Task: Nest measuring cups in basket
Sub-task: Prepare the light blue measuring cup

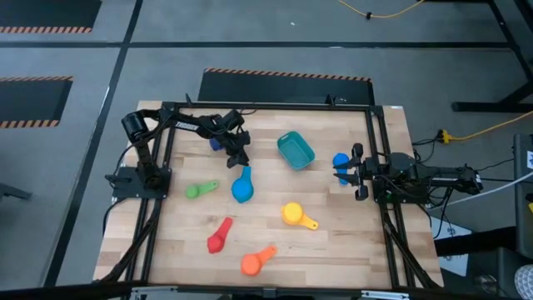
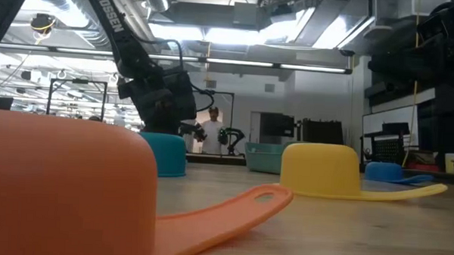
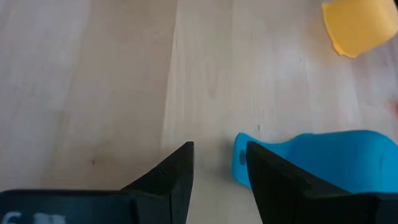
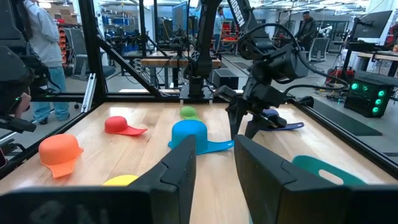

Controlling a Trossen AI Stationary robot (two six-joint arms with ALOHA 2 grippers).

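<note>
My left gripper (image 1: 242, 160) (image 3: 219, 152) hangs open low over the table, at the handle of the light blue cup (image 1: 241, 188) (image 3: 323, 158). The handle's free end (image 3: 240, 160) shows in the gap, close beside one finger (image 3: 267, 177). The teal basket (image 1: 296, 149) (image 4: 317, 171) stands right of it. My right gripper (image 1: 356, 172) (image 4: 214, 146) waits open at the right edge. A blue cup (image 1: 341, 160) (image 2: 388, 171) lies on the table beneath its fingers. A dark blue cup (image 1: 215, 143) (image 4: 283, 126) lies behind the left gripper. My left gripper comes from above, pointing down, with the light blue cup's handle end (image 3: 240, 160) next to the inner face of one finger. I cannot tell whether they touch. The cup lies bowl down on the table.
Green cup (image 1: 198, 190), red cup (image 1: 220, 236), orange cup (image 1: 256, 262) (image 2: 58, 190) and yellow cup (image 1: 296, 216) (image 3: 357, 25) lie spread over the near half of the table. A black frame rail (image 1: 375, 150) borders the wooden top. A person (image 4: 46, 50) stands in the room beyond.
</note>
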